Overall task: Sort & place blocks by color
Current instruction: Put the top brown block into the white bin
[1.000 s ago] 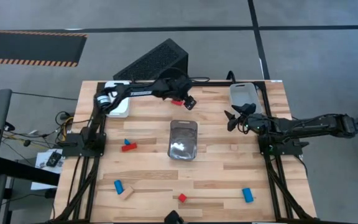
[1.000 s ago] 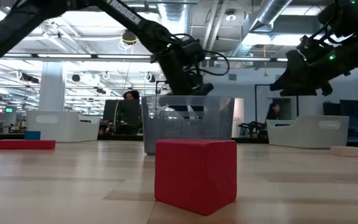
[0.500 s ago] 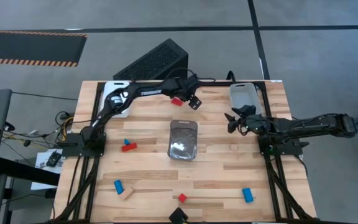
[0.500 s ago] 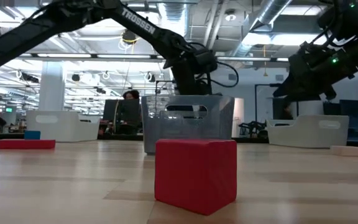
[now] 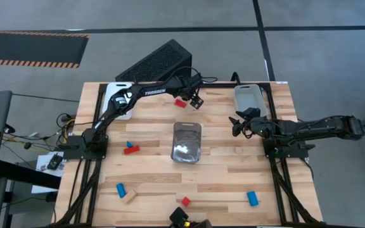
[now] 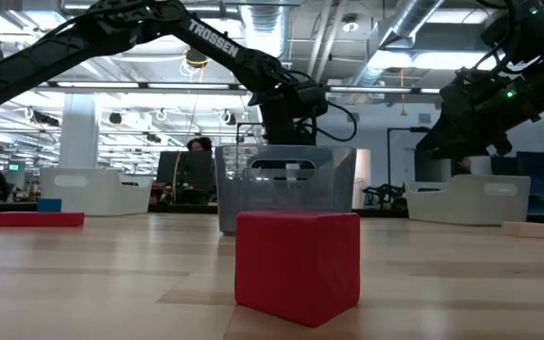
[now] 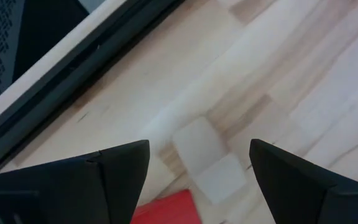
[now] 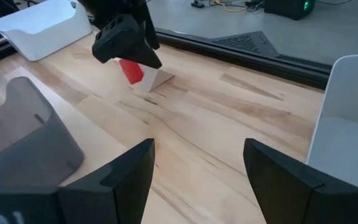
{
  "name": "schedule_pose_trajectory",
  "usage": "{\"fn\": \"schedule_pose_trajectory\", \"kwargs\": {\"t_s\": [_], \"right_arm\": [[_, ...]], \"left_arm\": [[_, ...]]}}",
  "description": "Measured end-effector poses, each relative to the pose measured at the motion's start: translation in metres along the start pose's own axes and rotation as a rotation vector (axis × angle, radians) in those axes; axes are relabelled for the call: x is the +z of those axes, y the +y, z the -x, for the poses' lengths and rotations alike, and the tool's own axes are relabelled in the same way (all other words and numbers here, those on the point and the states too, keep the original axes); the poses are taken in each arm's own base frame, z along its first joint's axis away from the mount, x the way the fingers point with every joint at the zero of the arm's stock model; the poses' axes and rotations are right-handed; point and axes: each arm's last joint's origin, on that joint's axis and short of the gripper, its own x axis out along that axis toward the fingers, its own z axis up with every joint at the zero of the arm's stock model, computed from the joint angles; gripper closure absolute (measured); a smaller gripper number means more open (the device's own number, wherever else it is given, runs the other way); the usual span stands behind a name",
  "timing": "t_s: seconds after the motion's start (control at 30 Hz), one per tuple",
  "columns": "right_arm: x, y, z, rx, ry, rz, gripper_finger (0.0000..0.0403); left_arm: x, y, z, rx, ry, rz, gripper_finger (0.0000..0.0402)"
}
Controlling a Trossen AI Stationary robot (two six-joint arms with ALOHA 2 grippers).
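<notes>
Red block at the table's far edge, under your left gripper

The red block (image 5: 180,102) lies beside a light wood block (image 7: 205,158), past the clear tray (image 5: 186,142). It looks small, rigid and light; grip its flat sides. Left gripper (image 5: 195,100) hovers spread wide and empty; right gripper (image 5: 236,124) waits open.

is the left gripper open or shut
Open. In the left wrist view the left gripper has a wide gap between its fingers, above a red block and a wood block.

A clear tray (image 5: 186,142) is seen mid-table (image 5: 227,183), a white tray (image 5: 120,109) and grey tray (image 5: 248,98) at its far corners.
</notes>
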Motion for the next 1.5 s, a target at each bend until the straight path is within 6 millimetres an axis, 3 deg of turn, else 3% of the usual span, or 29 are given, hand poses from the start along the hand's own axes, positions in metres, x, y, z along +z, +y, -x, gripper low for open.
{"fn": "schedule_pose_trajectory", "kwargs": {"t_s": [0.23, 0.37, 0.47, 0.6, 0.77, 0.93, 1.13, 1.33, 1.5], "right_arm": [[0.0, 0.0, 0.0, -0.002, -0.003, -0.002, 0.0131], [0.001, 0.0, 0.0, -0.002, -0.007, -0.004, 0.0131], [0.002, 0.001, 0.0, -0.001, -0.009, 0.002, 0.0131], [0.003, 0.001, 0.0, -0.005, -0.012, 0.035, 0.0131], [0.003, 0.001, 0.0, -0.006, -0.017, 0.078, 0.0131], [0.003, 0.0, 0.0, -0.009, -0.01, 0.111, 0.0131], [-0.003, 0.001, 0.002, 0.016, 0.039, 0.145, 0.0131], [-0.006, 0.004, 0.004, 0.04, 0.054, 0.153, 0.0131], [-0.007, 0.006, 0.006, 0.063, 0.06, 0.148, 0.0131]], "left_arm": [[-0.002, -0.007, 0.001, -0.041, 0.003, 0.033, 0.0136], [-0.009, -0.01, 0.004, -0.01, 0.064, -0.077, 0.0136], [-0.006, -0.002, 0.018, 0.009, 0.141, -0.136, 0.0136], [0.006, 0.004, 0.046, -0.037, 0.177, -0.491, 0.0136], [0.018, -0.005, 0.072, -0.026, 0.089, -1.041, 0.0136], [0.019, -0.005, 0.069, -0.223, -0.007, -1.467, 0.0136], [0.017, -0.007, 0.061, -0.207, -0.043, -1.842, 0.0136], [0.017, -0.012, 0.054, -0.175, -0.096, -2.045, 0.0136], [0.003, -0.02, 0.039, -0.178, -0.049, -2.181, 0.0136]]}}
